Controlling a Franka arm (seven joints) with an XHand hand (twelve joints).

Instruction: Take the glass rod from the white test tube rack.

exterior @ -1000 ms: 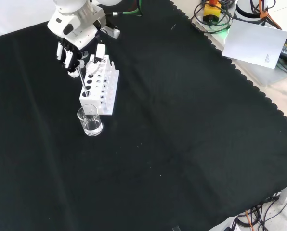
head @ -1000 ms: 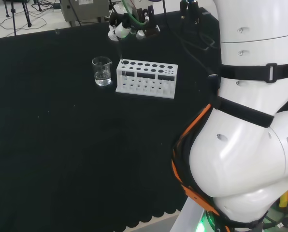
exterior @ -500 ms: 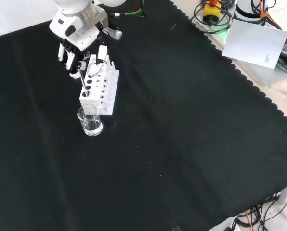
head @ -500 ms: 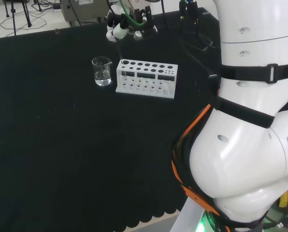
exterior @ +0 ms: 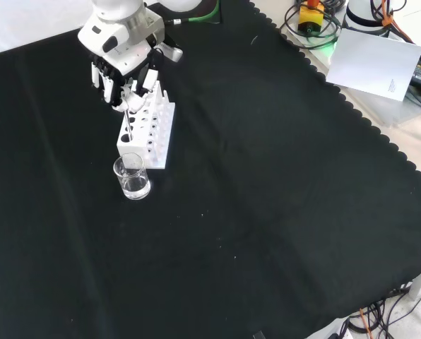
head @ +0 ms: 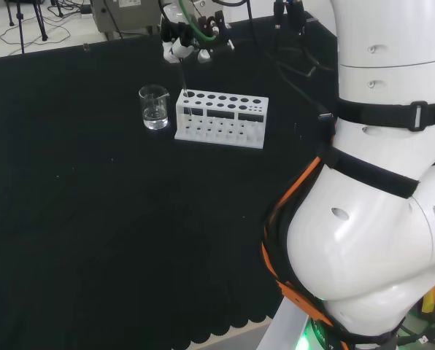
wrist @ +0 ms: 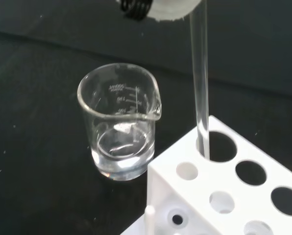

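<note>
The white test tube rack (head: 221, 118) stands on the black cloth with a small glass beaker (head: 154, 107) to its left in the head view. A thin clear glass rod (head: 183, 84) rises nearly upright from the rack's end hole nearest the beaker. The hand (head: 190, 38) sits above that end, fingers curled and pinching the rod's top. In the front view the hand (exterior: 122, 62) hangs over the rack's (exterior: 152, 133) far end, and the rod (exterior: 128, 121) runs down from it. The wrist view shows the rod (wrist: 200, 88) with its lower end inside the corner hole of the rack (wrist: 224, 193), beside the beaker (wrist: 119, 122).
The beaker (exterior: 133, 176) holds a little clear liquid and stands just in front of the rack in the front view. The arm's white links (head: 378, 197) stand at the head view's right. Paper and cables (exterior: 376, 60) lie off the cloth at the front view's top right.
The hand has risen and shifted slightly over the rack's end. The rod, held in it, has gone from leaning to nearly upright and has been drawn part way up.
</note>
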